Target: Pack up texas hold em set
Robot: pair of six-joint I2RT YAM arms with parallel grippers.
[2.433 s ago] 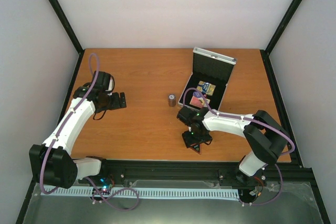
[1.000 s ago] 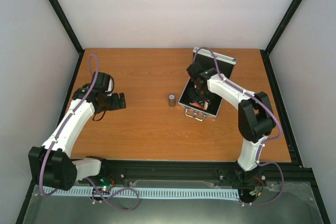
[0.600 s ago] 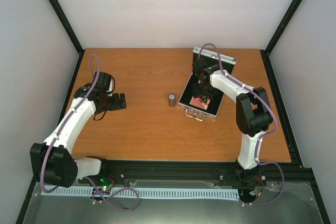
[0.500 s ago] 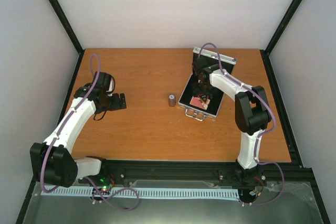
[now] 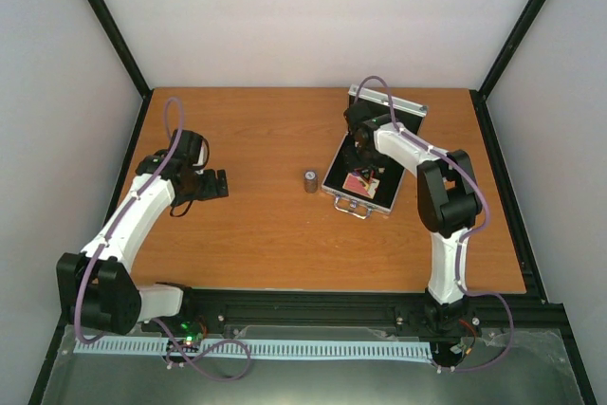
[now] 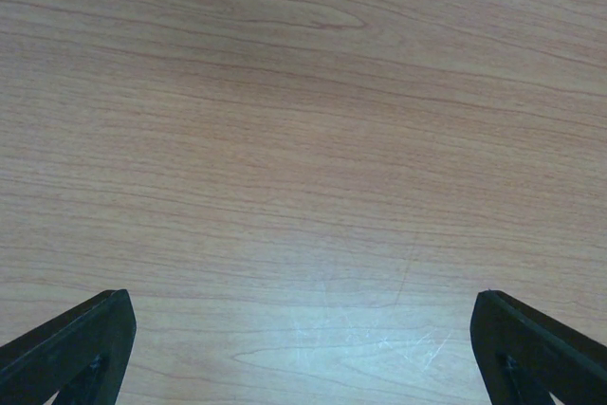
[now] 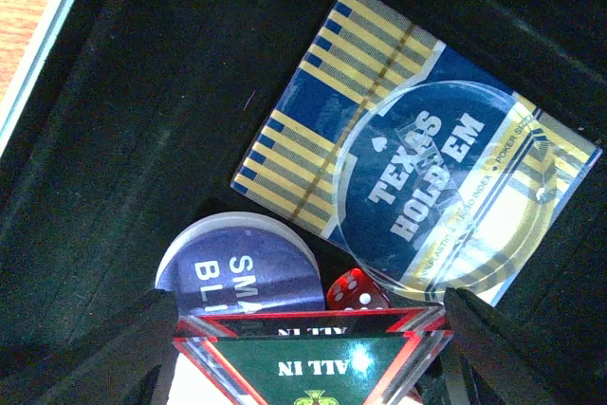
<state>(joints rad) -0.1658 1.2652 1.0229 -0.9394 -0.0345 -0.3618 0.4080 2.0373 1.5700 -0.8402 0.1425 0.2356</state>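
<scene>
Pinching the triangle (image 7: pixel 308 359) in the right gripper (image 7: pixel 311 329), low inside the open silver case (image 5: pixel 353 199), over a blue chip (image 7: pixel 237 258) and red die (image 7: pixel 353 289), beside a blue-gold deck (image 7: pixel 303 139) topped by a clear disc (image 7: pixel 446 187). Carried there from the table's (image 5: pixel 256 139) near side moments ago, leaving the dark cylinder (image 5: pixel 310 180) standing just left of the case. Keeping the left gripper (image 6: pixel 303 358) spread wide over bare wood, unmoved.
</scene>
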